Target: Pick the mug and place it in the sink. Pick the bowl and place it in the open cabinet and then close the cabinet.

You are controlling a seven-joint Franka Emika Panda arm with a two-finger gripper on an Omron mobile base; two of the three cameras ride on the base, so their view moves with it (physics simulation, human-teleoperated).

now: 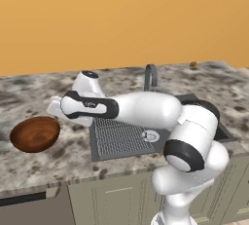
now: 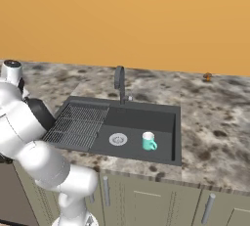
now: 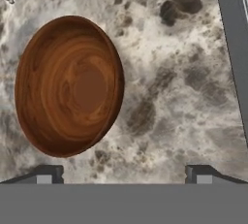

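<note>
Bowl (image 3: 68, 86) of reddish-brown wood, round, wide and shallow with a glossy swirling grain, sits upright on the speckled grey stone surface (image 3: 164, 97), just ahead of the robot's fingers (image 3: 46, 175) and toward the left one, untouched. The fingers stand spread wide with nothing between them, both tips hovering over bare stone; the gripper (image 3: 124, 174) looks down at the bowl from above, with the bowl's near rim just beyond the left tip.

Moving right from the fingers, the dark grey sink (image 2: 141, 117) begins, its edge a straight slab at the far right of the hand view. Its left half is a ribbed grid, its right half a smooth recessed basin with a round silver drain (image 2: 117, 139) and a grey arched faucet (image 2: 119, 80) behind. In that basin, beside the drain, stands a small teal mug (image 2: 148, 141) with a white inside, so the first half of the job looks done.

What remains, judging by the scene: grip the bowl, lift it into the open cabinet, then shut the door. The bowl's thin, sloping rim and polished finish may make it slippery; a pinch across the rim seems likelier than a grasp across its full width. The white arm (image 1: 141, 109) stretches left across the sink toward the bowl.
</note>
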